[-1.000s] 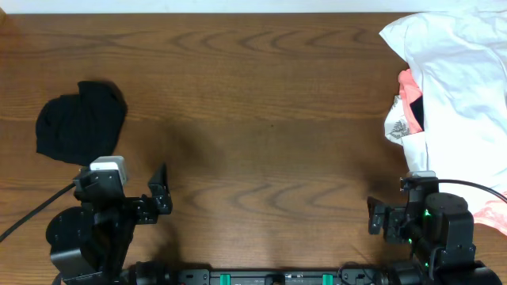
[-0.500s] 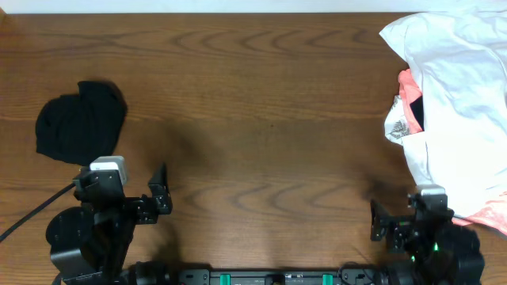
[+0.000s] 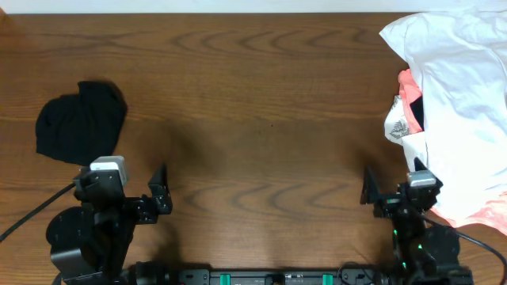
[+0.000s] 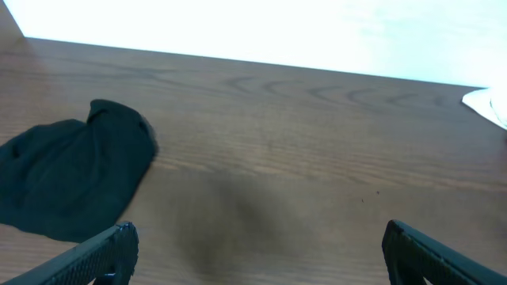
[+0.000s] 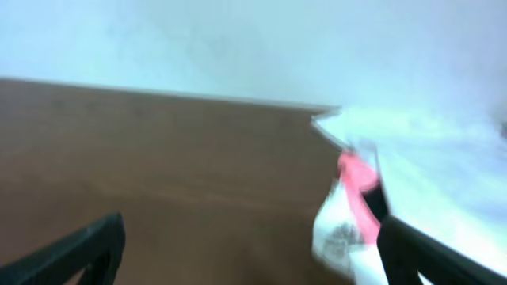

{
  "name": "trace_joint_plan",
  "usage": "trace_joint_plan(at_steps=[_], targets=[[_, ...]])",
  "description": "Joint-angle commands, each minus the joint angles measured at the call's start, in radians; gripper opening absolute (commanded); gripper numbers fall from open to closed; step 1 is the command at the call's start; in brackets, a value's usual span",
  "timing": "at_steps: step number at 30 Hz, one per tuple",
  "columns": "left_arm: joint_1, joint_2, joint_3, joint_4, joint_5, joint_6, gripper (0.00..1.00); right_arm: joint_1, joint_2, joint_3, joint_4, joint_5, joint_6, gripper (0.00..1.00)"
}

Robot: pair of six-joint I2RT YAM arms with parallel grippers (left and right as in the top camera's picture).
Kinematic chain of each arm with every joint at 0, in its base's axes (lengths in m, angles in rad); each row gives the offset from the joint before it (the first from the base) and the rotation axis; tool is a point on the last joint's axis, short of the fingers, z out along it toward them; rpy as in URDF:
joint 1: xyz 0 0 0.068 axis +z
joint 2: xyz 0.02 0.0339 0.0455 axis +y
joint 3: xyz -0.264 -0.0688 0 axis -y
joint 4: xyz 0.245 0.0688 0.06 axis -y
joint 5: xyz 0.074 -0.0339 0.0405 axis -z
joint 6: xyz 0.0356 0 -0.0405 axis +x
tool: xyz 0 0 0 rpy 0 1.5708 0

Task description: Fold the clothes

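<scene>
**Operator:** Where is the piece I have to fold, and what are my fingers doing?

**Spotter:** Your black garment (image 3: 81, 120) sits as a rounded bundle on the left side of the table (image 3: 261, 103). It is ahead of your left fingers (image 4: 95, 253), off to their left and not touching them. Both pairs are spread wide with nothing between them. Your right fingers (image 5: 87, 245) hang near the front edge, one over bare wood and one over the edge of the white garment (image 3: 459, 95).

**Operator:** How will it handle?

**Spotter:** I'd judge it soft, light and limp. Expect it to sag from any pinch and slide easily on the smooth wood. Nothing about it looks fragile. The bundle hides its hems and corners, and I can't make out any print from here. Pinch the outer edge nearest your left arm and draw it out to open the cloth. Once it lies flat, take two corners of one hem, one with each arm. Watch that you catch every layer you mean to lift, because thin fabric slips out of a shallow pinch.

**Operator:** What else is on the table?

**Spotter:** You have one black garment and one white garment. There is also one coral-pink garment (image 3: 408, 89), which peeks out between the white folds and again at the lower right. A grey-printed patch shows on white cloth beside the pink, but I can't tell whether it is a separate piece. The heap on the right isn't your job, so leave it alone.
</scene>
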Motion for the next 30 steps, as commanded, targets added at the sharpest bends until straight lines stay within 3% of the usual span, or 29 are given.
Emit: trace_joint_plan(at_steps=[1, 6, 30], targets=[[-0.002, -0.001, 0.012, 0.000, 0.014, 0.010, 0.98, -0.010, -0.006, -0.098, 0.122, 0.011, -0.102, 0.99], [-0.002, -0.001, 0.012, 0.000, 0.014, 0.010, 0.98, -0.010, -0.006, -0.195, 0.228, -0.009, -0.112, 0.99], [-0.002, -0.001, 0.012, 0.000, 0.014, 0.010, 0.98, -0.027, -0.006, -0.195, 0.225, -0.016, -0.112, 0.99]])
